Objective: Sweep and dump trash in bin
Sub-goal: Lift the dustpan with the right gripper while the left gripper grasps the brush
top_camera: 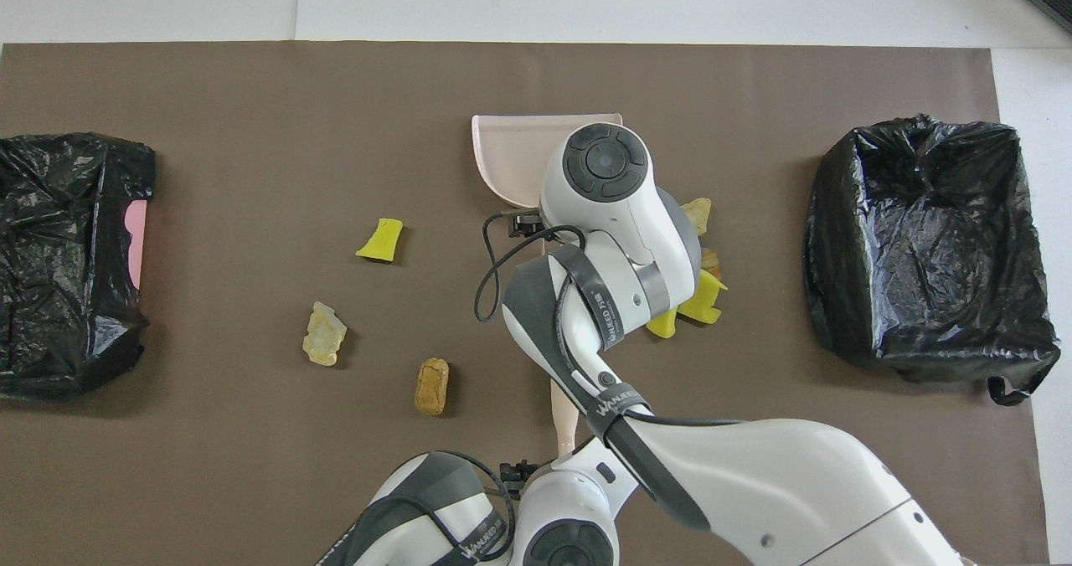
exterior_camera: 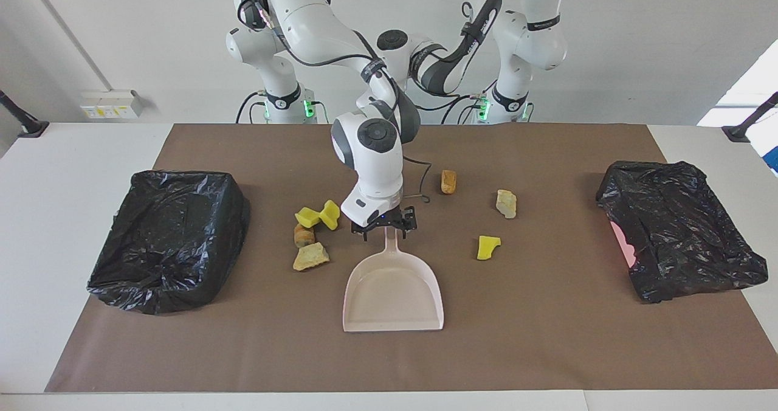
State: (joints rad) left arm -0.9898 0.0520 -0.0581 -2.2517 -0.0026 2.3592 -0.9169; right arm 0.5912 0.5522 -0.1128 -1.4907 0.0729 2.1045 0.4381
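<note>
- Brown mat (exterior_camera: 547, 350) spread over a white table (exterior_camera: 73, 155); plain white wall, with a small socket box (exterior_camera: 112, 103) toward the right arm's end.
- Black-bagged bin (exterior_camera: 167, 238) at the right arm's end; second bagged bin (exterior_camera: 681, 238) at the left arm's end, with a pink patch showing in the plastic.
- Pale pink dustpan (exterior_camera: 394, 289) mid-mat, handle pointing at the robots.
- Trash (exterior_camera: 316, 216) in two groups: four chunks clustered beside the dustpan handle toward the right arm's end, three scattered well apart toward the left arm's end.
- Facing view only: right gripper (exterior_camera: 385, 225) low over the dustpan handle, spread wide, a fingertip on either side, not clamped.
- Overhead view only: brush handle (top_camera: 563, 411) lying nearer the robots than the dustpan, with the left gripper (top_camera: 519, 470) over its near end; open or closed cannot be told.
- Overhead, right wrist covering the dustpan handle and part of the cluster.
</note>
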